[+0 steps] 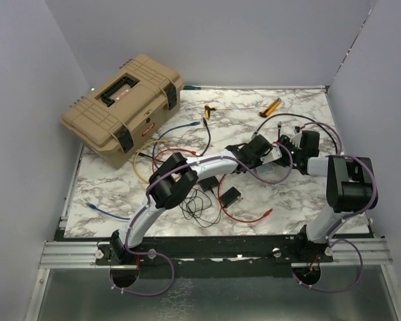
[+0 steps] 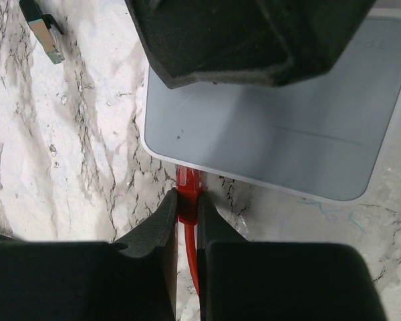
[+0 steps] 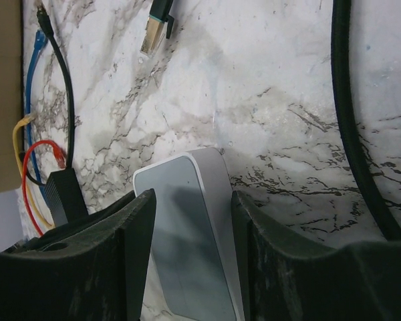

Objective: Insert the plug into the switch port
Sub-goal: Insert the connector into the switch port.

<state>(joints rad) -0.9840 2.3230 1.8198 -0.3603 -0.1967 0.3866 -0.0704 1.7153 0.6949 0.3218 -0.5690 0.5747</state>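
Observation:
In the left wrist view my left gripper (image 2: 187, 198) is shut on the red plug (image 2: 188, 182), with its red cable (image 2: 191, 257) trailing back between the fingers. The plug's tip meets the near edge of the flat white-grey switch box (image 2: 267, 137). The switch port itself is hidden under that edge. My right gripper (image 3: 192, 198) is shut on the switch box (image 3: 187, 247), one finger (image 3: 137, 254) on each side. From above, the left gripper (image 1: 246, 154) and the right gripper (image 1: 281, 155) meet over the box (image 1: 271, 170) at the table's middle right.
A tan toolbox (image 1: 123, 110) stands at the back left. Loose blue (image 1: 180, 127), yellow (image 1: 144, 170) and red (image 1: 247, 217) cables lie around. A black adapter block (image 1: 230, 196) is near the front, and a yellow tool (image 1: 269, 107) at the back. A metal-tipped plug (image 2: 43, 30) lies behind the box.

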